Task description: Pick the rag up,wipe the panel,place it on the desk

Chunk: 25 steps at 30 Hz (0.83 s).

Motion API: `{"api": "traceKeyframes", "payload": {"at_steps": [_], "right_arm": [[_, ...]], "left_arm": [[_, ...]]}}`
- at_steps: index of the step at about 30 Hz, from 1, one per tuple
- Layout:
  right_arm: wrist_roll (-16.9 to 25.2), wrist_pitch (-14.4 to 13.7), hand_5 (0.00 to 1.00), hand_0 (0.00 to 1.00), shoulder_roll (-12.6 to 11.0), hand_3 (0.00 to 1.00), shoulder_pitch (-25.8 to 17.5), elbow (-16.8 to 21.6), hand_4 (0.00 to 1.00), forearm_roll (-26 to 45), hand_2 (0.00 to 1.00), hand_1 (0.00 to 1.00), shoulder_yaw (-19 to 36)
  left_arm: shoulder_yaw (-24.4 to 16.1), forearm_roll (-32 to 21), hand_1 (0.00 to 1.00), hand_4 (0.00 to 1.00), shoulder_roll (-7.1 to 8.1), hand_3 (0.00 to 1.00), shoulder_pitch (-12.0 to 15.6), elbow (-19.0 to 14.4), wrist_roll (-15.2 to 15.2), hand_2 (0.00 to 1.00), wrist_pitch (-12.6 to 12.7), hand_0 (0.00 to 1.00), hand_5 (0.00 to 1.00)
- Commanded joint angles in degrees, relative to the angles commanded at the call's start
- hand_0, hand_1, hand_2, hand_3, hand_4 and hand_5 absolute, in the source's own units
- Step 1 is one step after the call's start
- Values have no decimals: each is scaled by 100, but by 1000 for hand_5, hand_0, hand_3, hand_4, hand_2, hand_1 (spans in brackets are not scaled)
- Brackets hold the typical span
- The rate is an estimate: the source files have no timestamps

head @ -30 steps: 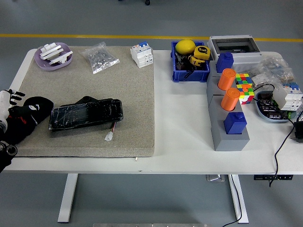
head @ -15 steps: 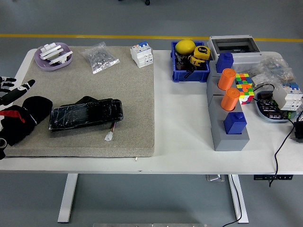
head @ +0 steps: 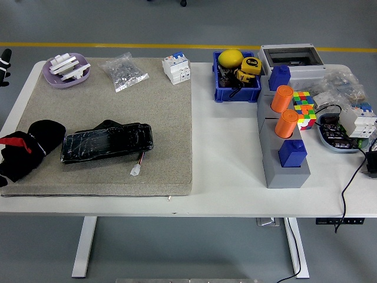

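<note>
Head view: white table; grey floor

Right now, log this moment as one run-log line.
left hand: barely in view at left edge, holds nothing visible | rag: on mat, left of panel | right hand: out of view | wipe: not underway

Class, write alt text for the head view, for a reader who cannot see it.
A crumpled black cloth rag lies at the left end of a grey felt mat on a white table, beside a flat black glossy panel. Only the robot's left hand shows, at the upper left edge.
</note>
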Motion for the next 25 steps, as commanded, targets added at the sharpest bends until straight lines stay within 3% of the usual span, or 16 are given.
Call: {"api": "traceKeyframes", "payload": {"at_steps": [7,15,16,21,22,25], "right_arm": [[-12,3,558,720,41,618,-50,0,998,-167,628,374,145],[58,45,557,720,16,618,-114,0,998,104,628,374,-175],[78,52,558,721,14,618,-123,0,998,170,628,375,-257],[121,73,558,721,30,618,-146,0,998,274,628,375,-387],[122,72,558,721,35,618,-147,0,998,268,628,373,-384],[130,82,558,721,43,618,-141,0,998,346,628,373,-496]], "left_arm": [[-208,-1713,716,998,-295,726,78,8,-1055,723,-916,632,998],[-335,-3442,716,998,-574,730,140,17,-1325,722,-1502,632,998],[-360,-3569,719,998,-603,725,158,9,-1332,721,-1599,644,882],[-422,-3837,719,998,-755,725,216,-9,-1405,721,-1821,644,882],[-427,-3843,677,948,-781,656,227,-15,-1418,690,-1849,583,599],[-425,-3785,677,948,-862,656,269,-40,-1447,690,-1949,583,599]]}}
